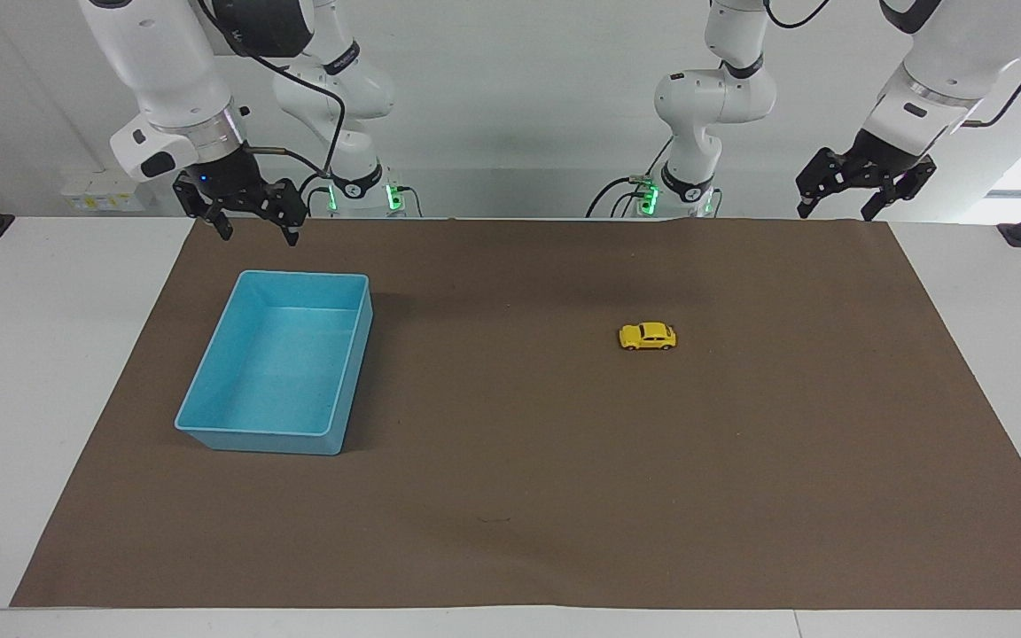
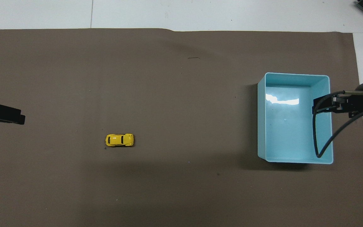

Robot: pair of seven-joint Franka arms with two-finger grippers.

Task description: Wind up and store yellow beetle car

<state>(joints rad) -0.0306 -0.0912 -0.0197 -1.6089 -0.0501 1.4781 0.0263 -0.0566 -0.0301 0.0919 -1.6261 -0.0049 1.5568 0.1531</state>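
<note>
**Nothing done yet: car untouched, tray empty**

You have the whole job ahead of you. The yellow beetle car [image 1: 648, 337] sits on its wheels on the brown mat [image 1: 510, 496] that covers the worktop [image 1: 50, 399], out in the open toward the left arm's end, with nothing touching it. The blue tray [image 1: 209, 425] lies toward the right arm's end, well apart from the car, and it holds nothing.

Neither arm has engaged. Your left gripper [image 1: 838, 208] hangs high over the mat, at its own end of the worktop, fingers spread and holding nothing. Your right gripper [image 1: 255, 229] hovers high above the tray's outer end, likewise released and empty.

So, as far as the views show, every step is left: picking up or pinning the car, winding it (most likely by dragging its wheels backward on the mat, though no winding key is visible to confirm how), and then carrying it across to the tray. The left arm looks best placed to start, since the car lies on its half.
</note>
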